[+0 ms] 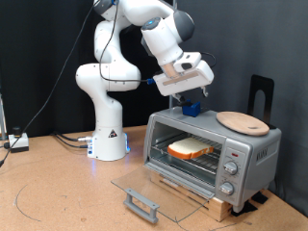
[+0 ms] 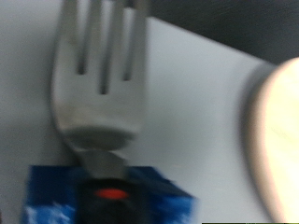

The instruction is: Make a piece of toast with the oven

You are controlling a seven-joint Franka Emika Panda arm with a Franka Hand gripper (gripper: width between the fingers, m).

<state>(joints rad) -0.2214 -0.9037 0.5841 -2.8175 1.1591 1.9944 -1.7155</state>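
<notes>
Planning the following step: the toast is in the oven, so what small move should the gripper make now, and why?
Probably lift the gripper straight up, clear of the oven. The toast already lies on the rack inside, the black-handled fork sits on the oven's top just under the gripper, and the glass door is open.

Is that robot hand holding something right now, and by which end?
No, it holds nothing. The gripper hovers over the oven; a fork on a blue block shows close below, but the fingers are open.
</notes>
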